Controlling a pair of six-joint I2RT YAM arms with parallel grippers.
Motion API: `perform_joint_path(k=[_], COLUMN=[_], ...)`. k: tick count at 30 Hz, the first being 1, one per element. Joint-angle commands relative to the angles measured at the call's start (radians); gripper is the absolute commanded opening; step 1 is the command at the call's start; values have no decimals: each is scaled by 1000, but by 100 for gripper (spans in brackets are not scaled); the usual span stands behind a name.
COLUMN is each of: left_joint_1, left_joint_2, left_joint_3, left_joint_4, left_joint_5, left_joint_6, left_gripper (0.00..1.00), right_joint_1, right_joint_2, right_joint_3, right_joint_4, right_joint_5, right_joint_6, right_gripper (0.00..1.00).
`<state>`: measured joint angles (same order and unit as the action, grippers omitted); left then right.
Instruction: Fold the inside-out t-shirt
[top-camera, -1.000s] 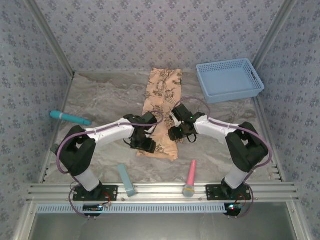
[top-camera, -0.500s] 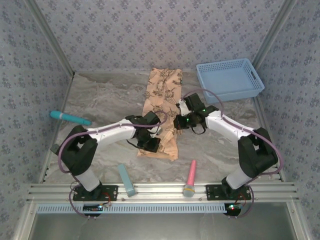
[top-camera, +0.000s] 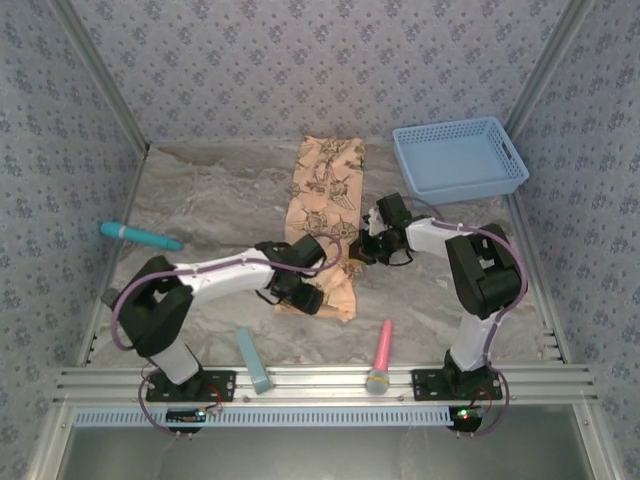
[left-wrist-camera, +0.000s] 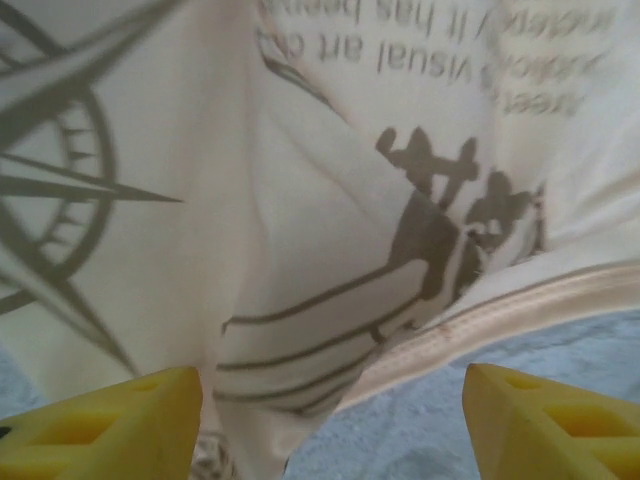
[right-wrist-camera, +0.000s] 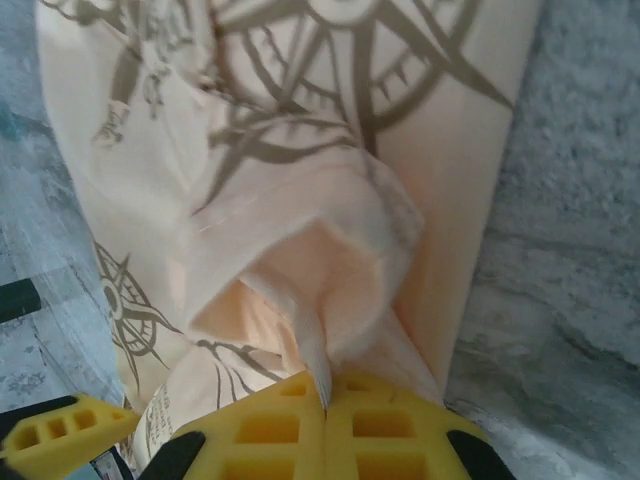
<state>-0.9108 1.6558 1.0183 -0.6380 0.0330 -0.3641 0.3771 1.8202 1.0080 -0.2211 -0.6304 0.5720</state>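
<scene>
The inside-out t-shirt (top-camera: 322, 185) lies as a long peach-tan strip with a brown print, running from the back of the table toward the arms. My left gripper (top-camera: 305, 293) hovers over its near end. In the left wrist view the left gripper (left-wrist-camera: 330, 430) stands open, its yellow fingertips (left-wrist-camera: 110, 420) wide apart, with the shirt's hem (left-wrist-camera: 480, 310) and printed cloth below them. My right gripper (top-camera: 360, 250) sits at the shirt's right edge. In the right wrist view it (right-wrist-camera: 325, 400) is shut on a raised pinch of the peach cloth (right-wrist-camera: 330, 250).
A blue basket (top-camera: 460, 160) stands at the back right. A teal tool (top-camera: 140, 236) lies at the left, with a light-blue bar (top-camera: 253, 360) and a pink tool (top-camera: 381, 357) near the front rail. Patterned walls enclose the marbled table (top-camera: 210, 190).
The right arm has shifted toward the back and its gripper has moved slightly up the shirt's right edge. The left gripper has slid a little right over the shirt's near end.
</scene>
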Motion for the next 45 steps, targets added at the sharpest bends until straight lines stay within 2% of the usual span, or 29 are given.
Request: perform_joint_path(k=[1, 2, 3, 5, 7, 12, 14, 16, 20, 24, 28, 32, 35, 38, 40, 43, 45], left_joint_1=[-13, -14, -13, -13, -13, -12, -12, -10, 7, 26, 21, 18, 17, 16, 14, 7, 0], left_joint_2=[40, 56, 68, 78, 52, -102, -130, -126, -138, -155, -112, -63, -40, -36, -41, -49, -53], left_joint_3=[38, 47, 54, 70, 85, 17, -35, -71, -133, -173, -170, -159, -142, -134, -138, -146, -155], left_joint_4=[20, 10, -4, -34, -92, -107, -76, -69, -85, -14, 34, 24, 26, 64, 106, 160, 206], left_joint_5=[-109, -136, -158, -198, -180, -134, -70, -64, -125, -36, 75, 86, 119, 177, 211, 248, 285], left_joint_6=[24, 28, 34, 31, 29, -38, -61, -92, -195, -196, -171, -174, -168, -179, -194, -220, -240], left_gripper=[69, 66, 57, 20, 0, 0, 0, 0, 0, 0, 6, 7, 5, 4, 3, 3, 3], right_joint_1=[5, 4, 1, -4, -5, 11, 11, -4, -18, -8, -14, -8, 44, 127, 174, 208, 208], right_joint_2=[-25, -32, -38, -59, -77, -109, -121, -111, 5, 103, -14, -158, -243, -281, -266, -191, -138], right_joint_3=[16, 25, 30, 39, 47, 72, 63, 57, 52, 32, -27, -16, -9, -28, -62, -96, -89], right_joint_4=[21, -3, -16, -33, -24, 36, 36, -8, -52, -62, -101, -229, -286, -261, -162, 0, 5], right_joint_5=[-54, -51, -52, -63, -96, -189, -146, -78, -70, -79, 92, 205, 275, 287, 230, 175, 215], right_joint_6=[37, 31, 26, 33, 48, 148, 173, 161, 106, 74, 66, -40, -86, -65, 8, 108, 108], right_gripper=[0, 0, 0, 0, 0, 2, 4, 10, 18, 28, 33, 39, 41, 38, 31, 15, 9])
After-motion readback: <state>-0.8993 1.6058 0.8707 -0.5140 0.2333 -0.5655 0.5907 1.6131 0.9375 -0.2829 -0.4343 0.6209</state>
